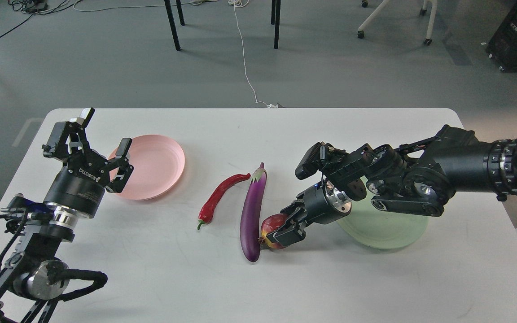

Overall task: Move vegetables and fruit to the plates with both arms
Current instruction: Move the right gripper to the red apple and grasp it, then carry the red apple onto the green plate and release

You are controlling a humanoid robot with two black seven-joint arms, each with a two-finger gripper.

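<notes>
The red pomegranate [270, 226] lies on the table against the lower end of the purple eggplant [252, 211]. My right gripper [288, 224] reaches down from the right with one finger on each side of the pomegranate, closed against it. The red chili pepper [217, 197] lies left of the eggplant. The pale green plate [386, 233] sits under my right arm; the pale green fruit is hidden behind that arm. My left gripper [101, 134] is open and empty, raised at the left edge of the pale pink plate [155, 166].
The white table [258, 282] has rounded corners and ends close to the right of the green plate. Grey floor, chair legs and a white cable lie beyond the far edge.
</notes>
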